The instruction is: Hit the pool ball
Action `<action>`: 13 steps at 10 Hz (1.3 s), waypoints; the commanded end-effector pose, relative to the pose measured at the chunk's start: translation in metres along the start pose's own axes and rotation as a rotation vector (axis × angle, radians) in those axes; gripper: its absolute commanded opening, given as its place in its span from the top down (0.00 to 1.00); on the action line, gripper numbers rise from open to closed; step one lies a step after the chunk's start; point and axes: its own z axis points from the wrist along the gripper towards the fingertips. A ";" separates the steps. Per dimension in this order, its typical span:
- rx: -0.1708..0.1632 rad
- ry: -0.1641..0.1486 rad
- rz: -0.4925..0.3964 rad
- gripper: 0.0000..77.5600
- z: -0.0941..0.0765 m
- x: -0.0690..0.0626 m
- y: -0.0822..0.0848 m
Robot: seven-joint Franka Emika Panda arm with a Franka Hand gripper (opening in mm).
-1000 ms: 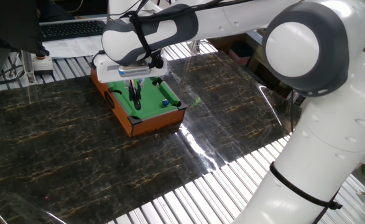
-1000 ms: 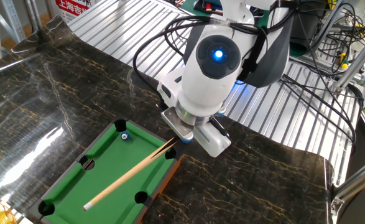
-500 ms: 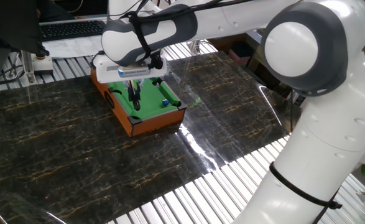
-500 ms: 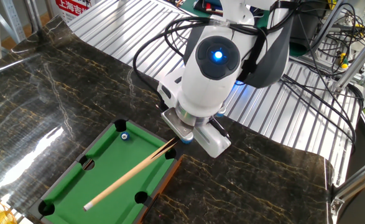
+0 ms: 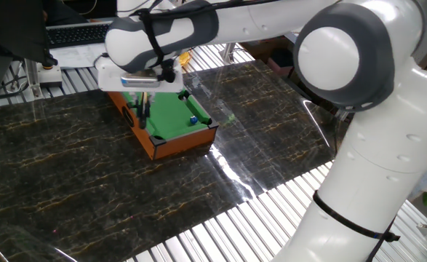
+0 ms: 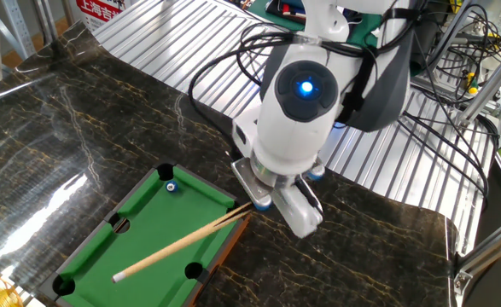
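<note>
One pool ball [image 6: 171,186] on one pool table [image 6: 160,230]; gripper [image 5: 140,110] clamped on one cue stick [image 6: 177,247].

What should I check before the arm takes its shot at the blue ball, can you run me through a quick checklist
1. Cue stick held by the gripper: ok, the fingers are closed on it, and the stick's butt ends there.
2. Cue tip lies on the felt: not ok, it hangs in the air above the table's near end in the other fixed view.
3. Blue pool ball on the pool table: ok, close to a far corner pocket.
4. Cue aimed at the ball: not ok, the stick points along the table, away from the ball.
5. Path to the ball free: ok, only bare green felt lies between.
</note>
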 end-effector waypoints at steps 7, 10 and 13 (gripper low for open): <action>-0.139 0.034 0.445 0.99 -0.011 -0.011 0.071; -0.162 0.026 0.510 0.99 -0.011 -0.016 0.073; -0.171 0.041 0.640 0.99 -0.007 -0.016 0.078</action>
